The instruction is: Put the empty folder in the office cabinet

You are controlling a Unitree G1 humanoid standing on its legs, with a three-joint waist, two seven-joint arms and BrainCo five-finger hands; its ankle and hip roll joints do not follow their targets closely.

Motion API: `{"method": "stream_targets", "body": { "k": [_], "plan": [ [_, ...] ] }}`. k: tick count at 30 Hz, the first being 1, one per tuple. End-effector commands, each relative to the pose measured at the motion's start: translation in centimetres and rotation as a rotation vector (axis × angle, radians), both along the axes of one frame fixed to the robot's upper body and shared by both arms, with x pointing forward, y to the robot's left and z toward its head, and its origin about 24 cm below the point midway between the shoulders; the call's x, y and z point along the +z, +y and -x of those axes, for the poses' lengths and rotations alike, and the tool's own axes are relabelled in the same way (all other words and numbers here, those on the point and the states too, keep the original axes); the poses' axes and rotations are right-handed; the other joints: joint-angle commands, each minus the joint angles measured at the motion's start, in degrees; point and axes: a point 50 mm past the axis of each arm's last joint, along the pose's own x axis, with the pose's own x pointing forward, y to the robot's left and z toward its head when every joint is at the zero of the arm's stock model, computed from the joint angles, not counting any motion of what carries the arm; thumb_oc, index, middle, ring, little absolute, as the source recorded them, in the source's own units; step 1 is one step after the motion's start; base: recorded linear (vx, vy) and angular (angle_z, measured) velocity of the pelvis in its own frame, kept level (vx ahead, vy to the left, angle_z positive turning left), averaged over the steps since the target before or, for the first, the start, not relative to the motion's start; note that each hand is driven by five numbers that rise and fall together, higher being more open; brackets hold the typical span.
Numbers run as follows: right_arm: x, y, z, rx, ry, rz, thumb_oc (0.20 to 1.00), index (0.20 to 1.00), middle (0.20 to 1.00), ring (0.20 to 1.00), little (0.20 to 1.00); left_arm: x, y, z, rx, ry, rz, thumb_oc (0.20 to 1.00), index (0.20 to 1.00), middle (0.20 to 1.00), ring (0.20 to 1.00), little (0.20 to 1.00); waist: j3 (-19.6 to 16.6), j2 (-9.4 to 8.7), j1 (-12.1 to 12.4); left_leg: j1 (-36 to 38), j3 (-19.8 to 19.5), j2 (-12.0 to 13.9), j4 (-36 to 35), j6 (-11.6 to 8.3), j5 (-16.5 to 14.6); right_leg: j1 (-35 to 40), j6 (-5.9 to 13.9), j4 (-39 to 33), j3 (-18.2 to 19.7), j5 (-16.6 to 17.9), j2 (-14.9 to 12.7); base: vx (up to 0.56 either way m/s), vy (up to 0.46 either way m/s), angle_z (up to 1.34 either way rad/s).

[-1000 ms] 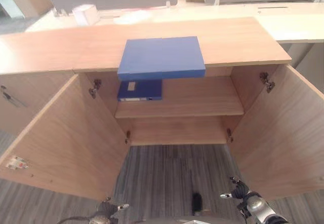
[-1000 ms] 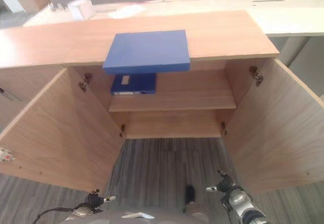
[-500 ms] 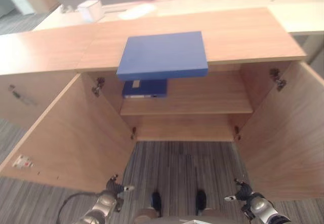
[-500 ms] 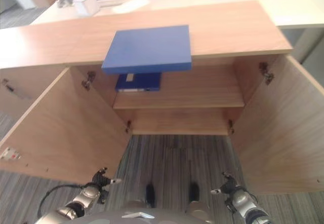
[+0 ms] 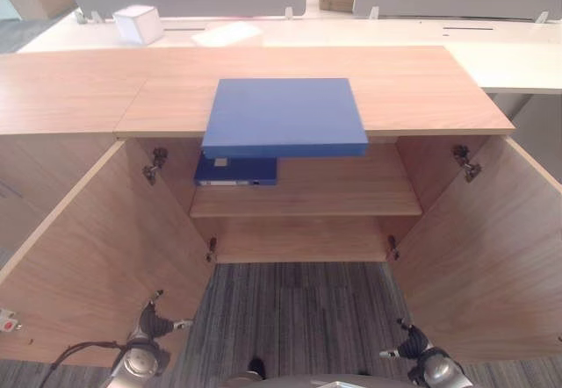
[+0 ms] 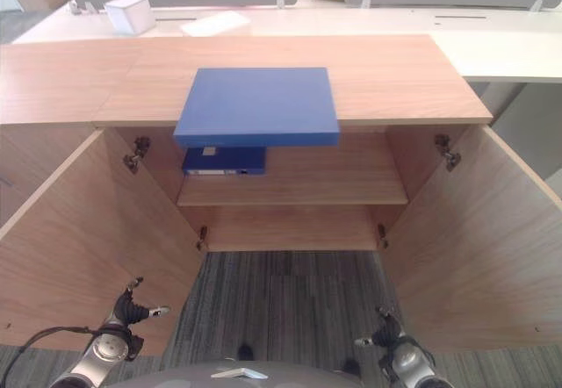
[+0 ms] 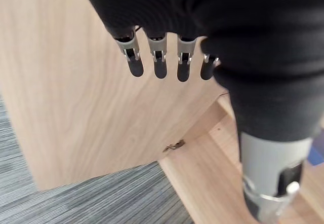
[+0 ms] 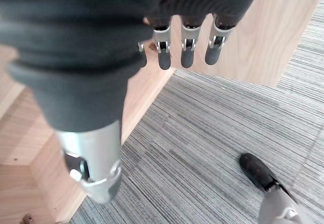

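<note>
Left eye view: flat blue folder [image 5: 285, 116] overhangs cabinet [image 5: 421, 89] top; both hands relaxed, empty.

Left hand [image 7: 167, 11], fingers [image 7: 160, 64] straight, hangs before the cabinet door [image 7: 66, 107].

The blue folder [image 5: 285, 116] on the cabinet [image 5: 421, 89] top overhangs the front edge and hides the far part of a second blue binder [image 5: 235, 170] on the upper shelf [image 5: 342, 190] beneath it. The left door [image 5: 97, 247] and right door [image 5: 492, 256] are cut off at the sides. The white box [image 5: 138, 23] on the far desk is too small to identify.
</note>
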Motion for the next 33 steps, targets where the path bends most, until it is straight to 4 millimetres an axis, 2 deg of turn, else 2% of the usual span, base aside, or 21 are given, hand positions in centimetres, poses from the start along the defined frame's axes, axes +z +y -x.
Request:
{"method": "stream_targets", "body": {
  "k": [1,4,5,6,7,8,9,10,12,14,15,17,18,19,24,28,31,33],
  "plan": [
    [0.5,-2.0,0.0,0.032,-0.005,0.070,1.000,1.000,1.000,1.000,1.000,2.7,2.9,-1.8,0.046,-0.186,-0.216,1.000,1.000,1.000,1.000,1.000,-0.9,1.82,0.1,0.2,-1.5,4.5,-0.4,-3.63,-2.6,-1.1,-0.69,1.5,0.5,-2.5,2.3,0.04,-0.058,0.04],
    [0.4,-2.1,0.3,0.024,0.004,0.068,1.000,1.000,1.000,1.000,1.000,3.5,3.5,-1.8,0.044,-0.215,-0.255,1.000,1.000,1.000,1.000,1.000,-1.2,1.85,0.0,0.5,-1.5,4.8,-0.4,-3.82,-2.7,-0.7,-0.87,1.3,0.5,-2.6,2.6,0.03,-0.055,0.06],
    [0.3,-2.3,0.8,0.014,0.015,0.061,1.000,1.000,1.000,1.000,1.000,5.5,4.6,-2.3,0.030,-0.297,-0.349,1.000,1.000,1.000,1.000,1.000,-1.6,2.01,-0.1,0.8,-1.5,5.3,-0.4,-4.26,-2.6,-0.1,-1.15,0.9,0.4,-2.9,3.2,0.03,-0.040,0.00],
    [0.3,-2.3,0.8,0.014,0.015,0.061,1.000,1.000,1.000,1.000,1.000,5.5,4.6,-2.3,0.030,-0.297,-0.349,1.000,1.000,1.000,1.000,1.000,-1.6,2.01,-0.1,0.8,-1.5,5.3,-0.4,-4.26,-2.6,-0.1,-1.15,0.9,0.4,-2.9,3.2,0.04,-0.064,-0.01],
    [0.3,-2.3,0.9,0.010,0.011,0.057,1.000,1.000,1.000,1.000,1.000,7.4,5.1,-2.8,-0.017,-0.356,-0.440,1.000,1.000,1.000,1.000,1.000,-1.8,2.17,-0.1,1.0,-1.5,5.5,-0.4,-4.41,-2.8,0.2,-1.27,0.9,0.5,-3.1,3.5,0.00,0.000,0.00],
    [0.3,-2.3,0.9,0.010,0.011,0.057,1.000,1.000,1.000,1.000,1.000,7.4,5.1,-2.8,-0.017,-0.356,-0.440,1.000,1.000,1.000,1.000,1.000,-1.8,2.17,-0.1,1.0,-1.5,5.5,-0.4,-4.41,-2.8,0.2,-1.27,0.9,0.5,-3.1,3.5,0.03,-0.037,-0.01],
    [0.3,-2.3,1.1,0.005,0.013,0.054,1.000,1.000,1.000,1.000,1.000,9.2,5.6,-3.2,-0.048,-0.415,-0.532,1.000,1.000,1.000,1.000,1.000,-1.9,2.30,-0.2,1.3,-1.5,5.8,-0.4,-4.60,-2.9,0.4,-1.34,0.8,0.5,-3.3,3.7,0.00,0.000,0.00],
    [0.2,-2.2,1.3,0.002,0.018,0.046,1.000,1.000,1.000,1.000,1.000,10.2,6.2,-3.2,-0.049,-0.445,-0.605,1.000,1.000,1.000,1.000,1.000,-2.1,2.28,-0.3,1.4,-1.4,6.0,-0.4,-4.76,-2.9,0.6,-1.41,0.8,0.5,-3.5,3.9,0.00,0.000,0.00],
    [0.2,-2.2,1.3,0.002,0.018,0.046,1.000,1.000,1.000,1.000,1.000,10.2,6.2,-3.2,-0.049,-0.445,-0.605,1.000,1.000,1.000,1.000,1.000,-2.1,2.28,-0.3,1.4,-1.4,6.0,-0.4,-4.76,-2.9,0.6,-1.41,0.8,0.5,-3.5,3.9,0.00,0.000,0.00],
    [0.2,-2.2,1.3,-0.002,0.020,0.043,1.000,1.000,1.000,1.000,1.000,10.9,6.4,-3.4,-0.050,-0.466,-0.641,1.000,1.000,1.000,1.000,1.000,-2.2,2.29,-0.4,1.5,-1.4,6.0,-0.4,-4.81,-3.0,0.6,-1.45,0.8,0.5,-3.5,3.9,0.01,-0.009,-0.04],
    [0.2,-2.1,1.4,-0.003,0.021,0.037,1.000,1.000,1.000,1.000,1.000,11.8,6.6,-3.5,-0.062,-0.493,-0.689,1.000,1.000,1.000,1.000,1.000,-2.3,2.25,-0.4,1.7,-1.3,6.1,-0.4,-4.90,-3.1,0.8,-1.50,0.7,0.7,-3.5,4.0,0.01,-0.010,-0.08],
    [0.2,-2.1,1.4,-0.003,0.021,0.037,1.000,1.000,1.000,1.000,1.000,11.8,6.6,-3.5,-0.062,-0.493,-0.689,1.000,1.000,1.000,1.000,1.000,-2.3,2.25,-0.4,1.7,-1.3,6.1,-0.4,-4.90,-3.1,0.8,-1.50,0.7,0.7,-3.5,4.0,0.01,-0.005,-0.04],
    [0.1,-2.0,1.7,-0.014,0.024,0.028,1.000,1.000,1.000,1.000,1.000,12.6,7.1,-3.6,-0.067,-0.515,-0.763,1.000,1.000,1.000,1.000,1.000,-2.5,2.27,-0.8,2.0,-1.2,6.2,-0.4,-5.02,-3.3,0.8,-1.48,0.7,0.9,-3.4,4.1,0.00,0.000,0.00],
    [0.1,-2.0,1.7,-0.014,0.024,0.028,1.000,1.000,1.000,1.000,1.000,12.6,7.1,-3.6,-0.067,-0.515,-0.763,1.000,1.000,1.000,1.000,1.000,-2.5,2.27,-0.8,2.0,-1.2,6.2,-0.4,-5.02,-3.3,0.8,-1.48,0.7,0.9,-3.4,4.1,0.03,-0.013,-0.03],
    [0.1,-1.5,1.5,-0.007,0.001,0.016,1.000,1.000,1.000,1.000,1.000,14.0,7.4,-5.6,-0.112,-0.567,-0.925,1.000,1.000,1.000,1.000,1.000,-2.7,2.13,-2.2,2.5,-0.3,6.0,-0.4,-5.15,-3.8,0.6,-1.20,0.8,1.6,-3.0,4.0,0.01,0.006,-0.02],
    [0.1,-1.4,1.6,-0.013,-0.006,0.009,1.000,1.000,1.000,1.000,1.000,14.5,7.2,-6.5,-0.135,-0.586,-0.967,1.000,1.000,1.000,1.000,1.000,-2.8,1.90,-2.7,2.8,0.3,5.9,-0.4,-5.08,-4.2,0.4,-0.89,0.7,2.1,-2.6,3.8,0.03,0.029,-0.13],
    [0.2,-1.4,1.7,-0.014,-0.012,0.008,1.000,1.000,1.000,1.000,1.000,15.1,6.9,-7.8,-0.148,-0.618,-1.005,1.000,1.000,1.000,1.000,1.000,-2.7,1.47,-3.6,3.0,1.2,5.5,-0.4,-4.85,-4.8,-0.3,-0.43,0.7,3.0,-2.0,3.4,0.02,0.033,-0.16],
    [0.2,-1.4,1.7,-0.015,-0.012,0.008,1.000,1.000,1.000,1.000,1.000,15.1,6.9,-7.9,-0.149,-0.620,-1.005,1.000,1.000,1.000,1.000,1.000,-2.7,1.46,-3.4,3.0,1.3,5.5,-0.4,-4.85,-4.8,-0.4,-0.42,0.8,3.0,-2.0,3.4,0.00,0.005,-0.20]
  ]
}}
